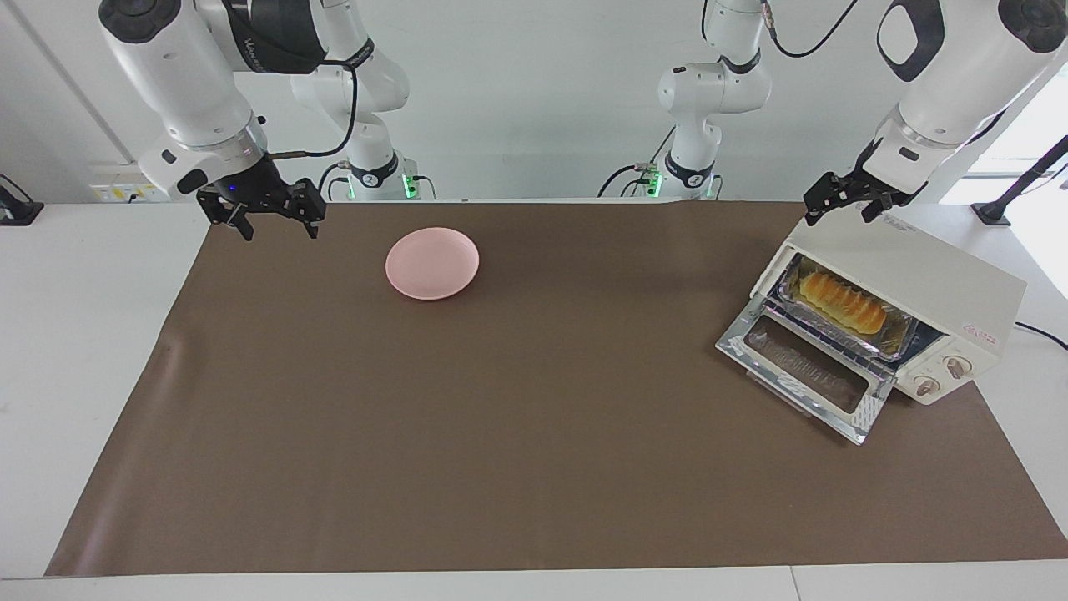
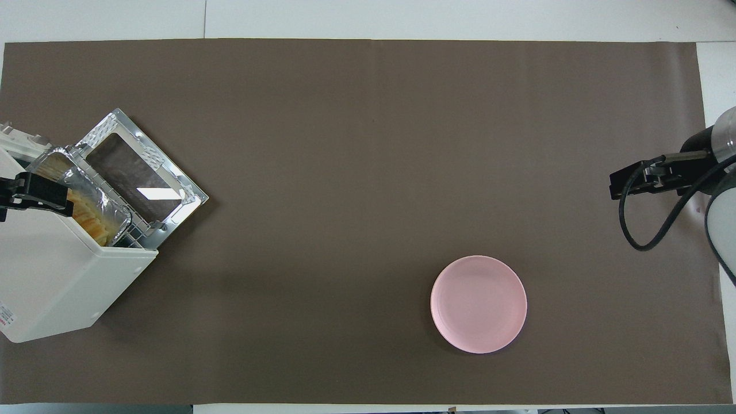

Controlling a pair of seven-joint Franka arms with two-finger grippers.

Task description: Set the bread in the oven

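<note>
Inside, bread (image 1: pixel 842 302) seen lying in foil tray (image 1: pixel 893 344) on rack of oven (image 1: pixel 909 275), door (image 1: pixel 805 367) dropped flat, below left gripper (image 1: pixel 838 203), held over oven top, fingers apart, empty. Pink plate (image 1: pixel 432 263) empty, beside right gripper (image 1: pixel 272 216), fingers apart over brown mat (image 1: pixel 501 417) edge. Knobs shown in facing view only; overhead shows bread partly covered by left gripper

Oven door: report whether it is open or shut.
Open. The oven door lies dropped flat on the mat, exposing the bread inside.
</note>
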